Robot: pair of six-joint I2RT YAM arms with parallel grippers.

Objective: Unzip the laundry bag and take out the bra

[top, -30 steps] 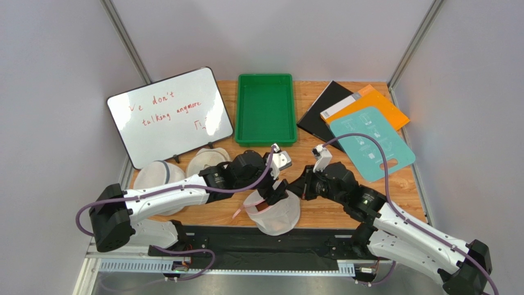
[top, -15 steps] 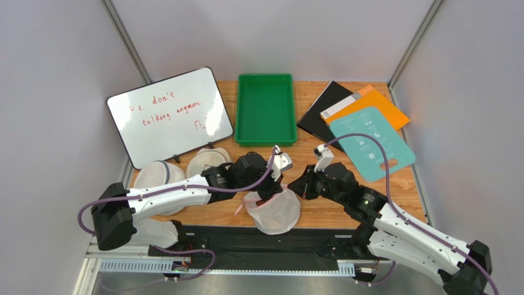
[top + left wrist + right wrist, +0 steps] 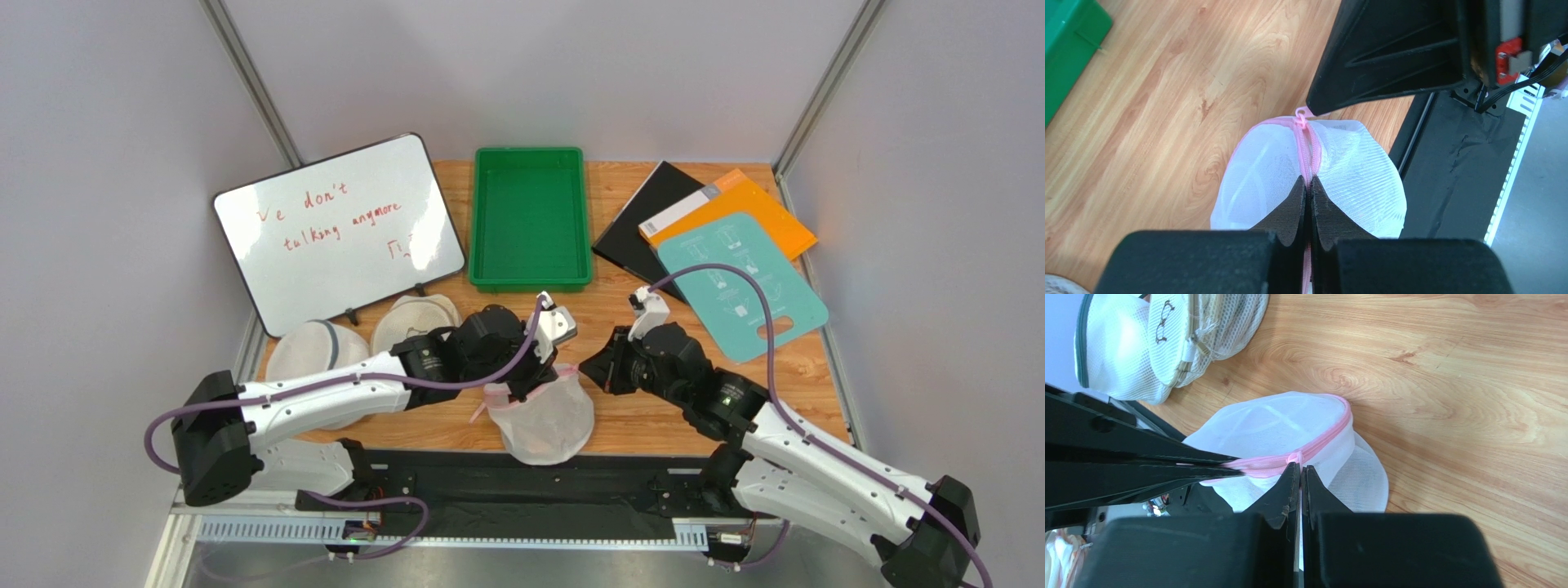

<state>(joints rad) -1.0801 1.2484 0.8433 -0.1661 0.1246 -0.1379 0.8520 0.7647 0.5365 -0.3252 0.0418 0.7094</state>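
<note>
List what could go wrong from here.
1. The right gripper seems to pinch just the zipper pull; it may slip off.
2. The left gripper clamps the zipper itself, possibly blocking the slider.
3. The bag hangs above the table and could drop.

Above the near part of the counter (image 3: 638, 423) hangs the laundry bag (image 3: 546, 423), white mesh with pink trim. The left tool (image 3: 530, 380) is on its top, the right tool (image 3: 599, 368) just right. 2 plain mesh bags (image 3: 313, 347) lie far left.
</note>
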